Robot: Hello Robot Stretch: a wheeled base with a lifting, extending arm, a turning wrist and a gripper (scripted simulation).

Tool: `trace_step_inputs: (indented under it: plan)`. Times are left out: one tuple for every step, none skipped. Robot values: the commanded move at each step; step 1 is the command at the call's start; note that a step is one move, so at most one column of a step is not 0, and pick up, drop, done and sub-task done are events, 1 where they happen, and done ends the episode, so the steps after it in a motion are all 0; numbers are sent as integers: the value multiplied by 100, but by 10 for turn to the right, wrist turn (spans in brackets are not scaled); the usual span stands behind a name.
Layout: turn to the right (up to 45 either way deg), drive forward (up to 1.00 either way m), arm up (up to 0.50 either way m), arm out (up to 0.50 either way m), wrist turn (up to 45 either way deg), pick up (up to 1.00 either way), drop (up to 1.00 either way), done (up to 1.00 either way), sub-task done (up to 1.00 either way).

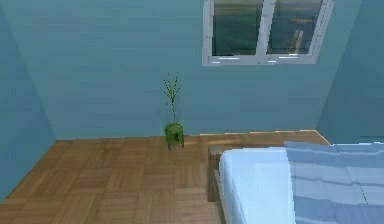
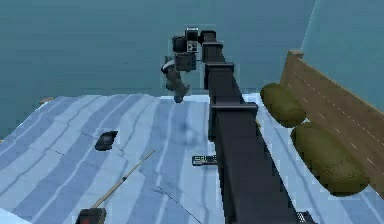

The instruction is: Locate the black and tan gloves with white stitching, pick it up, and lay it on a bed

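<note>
Gloves (image 2: 180, 89), a small limp dark and tan bundle, hang at the far end of the gripper (image 2: 172, 70), held just below its thin fingers, clear above the soft striped blue bed (image 2: 60, 130) with oval olive pillows (image 2: 283, 104).

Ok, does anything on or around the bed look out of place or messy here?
Nothing looks spilled or broken. The bed does carry stray things: a long thin stick lying slantwise, a small dark flat item near it, and a second dark item beside the arm. Both pillows sit neatly by the headboard.
</note>
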Motion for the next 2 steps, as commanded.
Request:
trace_step_inputs:
  plan:
    - [0, 0, -26, 0, 0, 0, 0, 0, 0]
    - [0, 0, -32, 0, 0, 0, 0, 0, 0]
